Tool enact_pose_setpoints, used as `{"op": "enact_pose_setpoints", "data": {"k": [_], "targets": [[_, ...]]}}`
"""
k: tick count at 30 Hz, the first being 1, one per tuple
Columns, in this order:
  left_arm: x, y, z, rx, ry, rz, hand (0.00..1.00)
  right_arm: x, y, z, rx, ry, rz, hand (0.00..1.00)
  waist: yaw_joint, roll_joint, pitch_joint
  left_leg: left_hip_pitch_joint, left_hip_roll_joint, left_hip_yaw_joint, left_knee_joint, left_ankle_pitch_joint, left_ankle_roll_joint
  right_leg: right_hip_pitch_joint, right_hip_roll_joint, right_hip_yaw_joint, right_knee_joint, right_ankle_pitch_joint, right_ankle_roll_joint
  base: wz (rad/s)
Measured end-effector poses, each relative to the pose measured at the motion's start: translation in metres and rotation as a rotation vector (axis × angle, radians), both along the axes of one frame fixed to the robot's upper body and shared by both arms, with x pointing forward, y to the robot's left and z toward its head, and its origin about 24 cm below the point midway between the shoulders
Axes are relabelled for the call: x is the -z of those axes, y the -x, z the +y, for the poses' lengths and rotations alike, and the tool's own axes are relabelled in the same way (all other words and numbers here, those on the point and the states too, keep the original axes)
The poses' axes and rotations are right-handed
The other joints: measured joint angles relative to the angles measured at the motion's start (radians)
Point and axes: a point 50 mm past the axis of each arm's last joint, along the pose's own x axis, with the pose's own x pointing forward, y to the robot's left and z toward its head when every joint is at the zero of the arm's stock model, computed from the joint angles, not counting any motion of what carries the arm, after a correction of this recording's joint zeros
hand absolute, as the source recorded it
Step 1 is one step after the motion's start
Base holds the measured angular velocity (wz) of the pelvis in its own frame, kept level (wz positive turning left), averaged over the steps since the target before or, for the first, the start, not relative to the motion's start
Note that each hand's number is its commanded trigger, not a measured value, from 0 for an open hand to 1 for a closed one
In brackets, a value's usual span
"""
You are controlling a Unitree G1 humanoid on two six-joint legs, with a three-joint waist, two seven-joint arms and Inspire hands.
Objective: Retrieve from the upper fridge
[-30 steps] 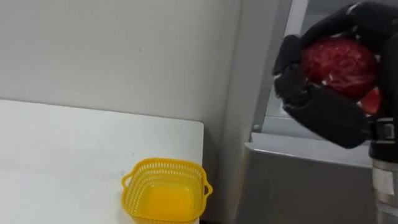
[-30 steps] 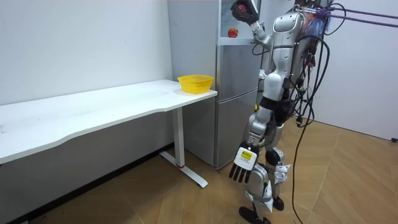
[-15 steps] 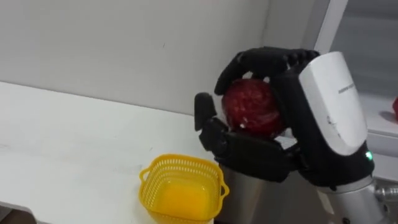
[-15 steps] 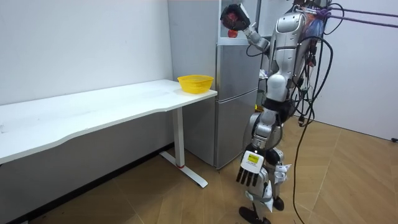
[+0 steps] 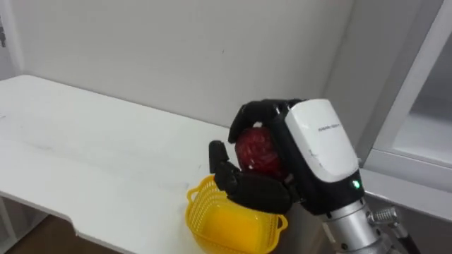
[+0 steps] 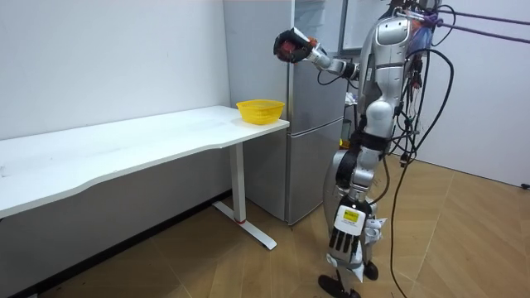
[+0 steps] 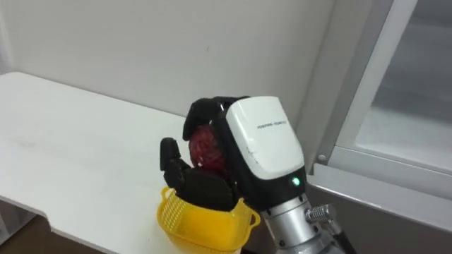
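Fruit (image 5: 258,149), round and red, sits gripped in the robot's right hand (image 5: 314,159), which reaches in from the lower right. Its dark fingers and thumb curl tightly around the fruit, and the white back of the hand faces the camera. Directly beneath the hand, a yellow mesh basket (image 5: 229,229) stands on the corner of a white table (image 5: 85,155), the corner nearest a grey fridge (image 6: 315,141). The fruit hangs in the air above the basket without touching it (the room view places the hand well above the basket and a little toward the fridge side). Being round, the fruit has no long axis to line up. The next move is probably a descent, shifted slightly toward the table, before the fingers let go. The left hand (image 6: 346,236) hangs beside the robot's leg, fingers straight, holding nothing.
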Motion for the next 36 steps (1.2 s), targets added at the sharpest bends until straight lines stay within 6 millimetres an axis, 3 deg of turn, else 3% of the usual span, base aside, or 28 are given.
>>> {"op": "enact_pose_setpoints", "data": {"k": [5, 8, 10, 16, 18, 24, 28, 36], "targets": [[0.0, 0.002, -0.001, 0.008, 0.016, 0.011, 0.0, 0.006, -0.003, 0.002, 0.001, 0.026, 0.02, 1.0, -0.001, 0.0, 0.0001, -0.011, -0.001, -0.005, 0.008, 0.0, 0.0, -0.003, 0.0, -0.008, 0.0, 0.0, 0.0, 0.05], [0.0, -0.006, -0.001, 0.039, 0.015, -0.007, 0.0, 0.021, -0.013, 0.001, 0.04, 0.075, 0.082, 1.0, 0.001, 0.0, 0.0, -0.022, -0.004, -0.019, 0.017, 0.0, 0.0, -0.003, -0.002, -0.023, 0.0, 0.0, 0.0, 0.16], [0.0, -0.012, 0.0, 0.063, 0.011, -0.008, 0.0, 0.039, -0.02, -0.003, 0.073, 0.111, 0.155, 1.0, 0.024, -0.001, -0.0007, -0.034, -0.005, -0.024, 0.024, 0.0, 0.0, -0.01, -0.002, -0.026, 0.0, 0.0, 0.001, 0.05], [0.0, -0.01, 0.0, 0.073, 0.024, 0.011, 0.0, 0.066, -0.028, -0.015, 0.149, 0.157, 0.271, 1.0, 0.052, -0.008, -0.006, -0.051, -0.011, -0.035, 0.032, 0.001, 0.002, -0.02, -0.006, -0.026, 0.0, -0.001, 0.002, 0.03], [0.0, -0.007, 0.0, 0.071, 0.024, 0.018, 0.0, 0.071, -0.029, -0.018, 0.161, 0.165, 0.291, 1.0, 0.053, -0.012, -0.0076, -0.051, -0.014, -0.045, 0.032, 0.002, 0.003, -0.017, -0.007, -0.026, 0.0, -0.001, 0.002, 0.12], [0.0, -0.006, 0.0, 0.067, 0.022, 0.032, 0.0, 0.082, -0.037, -0.021, 0.195, 0.174, 0.344, 1.0, 0.06, -0.023, -0.0028, -0.052, -0.015, -0.049, 0.034, 0.003, 0.003, -0.015, -0.007, -0.029, 0.0, -0.001, 0.002, 0.02], [-0.001, -0.007, 0.002, 0.068, 0.017, 0.026, 0.0, 0.089, -0.04, -0.025, 0.221, 0.178, 0.378, 1.0, 0.06, -0.028, 0.0001, -0.062, -0.016, -0.053, 0.039, 0.004, 0.003, -0.019, -0.011, -0.053, 0.0, -0.002, 0.003, 0.04], [-0.002, -0.011, 0.004, 0.069, 0.011, 0.017, 0.0, 0.091, -0.041, -0.028, 0.242, 0.182, 0.391, 1.0, 0.059, -0.026, 0.0028, -0.084, -0.016, -0.056, 0.052, 0.004, 0.004, -0.032, -0.012, -0.06, 0.0, -0.002, 0.003, 0.03]]}}
